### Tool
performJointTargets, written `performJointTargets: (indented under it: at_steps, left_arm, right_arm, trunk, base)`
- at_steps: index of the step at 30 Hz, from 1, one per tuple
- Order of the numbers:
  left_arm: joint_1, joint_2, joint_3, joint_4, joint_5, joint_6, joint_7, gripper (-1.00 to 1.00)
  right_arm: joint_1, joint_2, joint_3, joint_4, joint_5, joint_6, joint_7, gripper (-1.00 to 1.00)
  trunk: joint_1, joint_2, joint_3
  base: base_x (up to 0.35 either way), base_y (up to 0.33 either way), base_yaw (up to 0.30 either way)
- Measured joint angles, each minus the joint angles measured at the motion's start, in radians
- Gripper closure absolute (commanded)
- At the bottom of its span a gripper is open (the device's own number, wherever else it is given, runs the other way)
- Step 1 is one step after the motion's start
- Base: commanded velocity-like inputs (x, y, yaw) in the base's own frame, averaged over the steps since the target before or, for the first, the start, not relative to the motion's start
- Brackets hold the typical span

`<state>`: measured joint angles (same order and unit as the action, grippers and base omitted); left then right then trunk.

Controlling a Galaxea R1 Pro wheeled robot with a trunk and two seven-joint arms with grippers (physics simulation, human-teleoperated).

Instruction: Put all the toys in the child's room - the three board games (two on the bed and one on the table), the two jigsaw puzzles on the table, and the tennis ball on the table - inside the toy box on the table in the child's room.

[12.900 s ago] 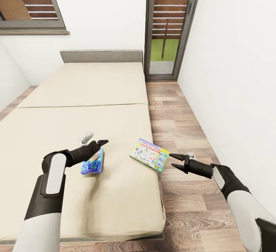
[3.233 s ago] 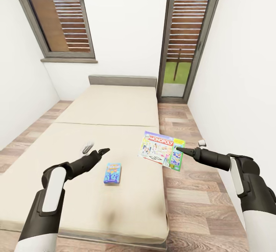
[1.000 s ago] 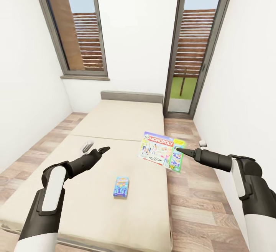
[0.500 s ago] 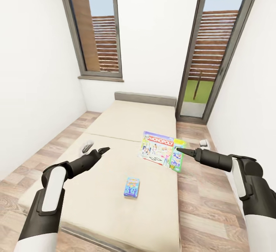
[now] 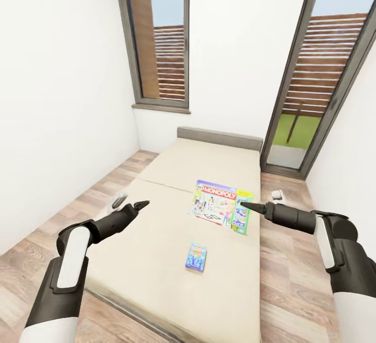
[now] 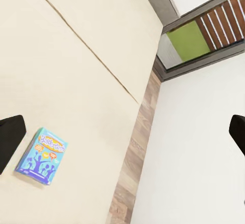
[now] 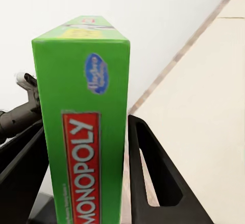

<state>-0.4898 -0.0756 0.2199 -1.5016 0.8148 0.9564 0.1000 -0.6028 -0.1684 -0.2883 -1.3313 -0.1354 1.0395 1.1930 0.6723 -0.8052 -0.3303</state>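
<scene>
Carrying is the step now: the right tool (image 5: 241, 205) is squeezing the Monopoly box (image 5: 220, 206). The left tool (image 5: 140, 205) is probably hanging open, empty. Next, finding the toy box; the blue game (image 5: 196, 257) is lying on the bed (image 5: 156, 238).

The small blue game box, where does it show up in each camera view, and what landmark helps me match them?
Head view: small blue game box lies flat on the bed, lower centre, nearer than the Monopoly box held in the right claw.
Left wrist view: lower left, on the mattress by one finger of the left claw.
Right wrist view: not in it.
Shared landmark: the beige mattress.
</scene>
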Motion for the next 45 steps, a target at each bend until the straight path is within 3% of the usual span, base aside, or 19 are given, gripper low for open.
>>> performJointTargets:
  at_steps: [13,38,42,45]
  left_arm:
    - [0.000,0.000,0.001,0.004,-0.001,0.000,0.000,-1.00]
    - [0.000,0.002,0.005,0.037,-0.005,-0.007,-0.005,-1.00]
    - [0.007,0.003,0.007,0.040,-0.003,-0.007,-0.009,-1.00]
    - [0.045,0.003,0.008,0.040,0.000,-0.008,-0.012,-1.00]
  right_arm:
    - [-0.001,0.001,0.002,0.003,-0.001,0.000,-0.063,1.00]
    - [-0.004,0.003,0.036,0.006,-0.001,0.000,-0.074,1.00]
    - [-0.004,0.003,0.038,0.006,-0.001,0.000,-0.075,1.00]
    - [-0.004,0.002,0.039,0.005,-0.001,0.000,-0.075,1.00]
  trunk:
    - [-0.050,0.091,0.049]
    - [-0.146,0.267,0.143]
    - [-0.161,0.295,0.158]
    - [-0.173,0.316,0.169]
  base:
    - [0.000,0.000,0.271]
    - [0.000,0.000,0.274]
    - [0.000,0.000,0.274]
    - [0.000,0.000,0.274]
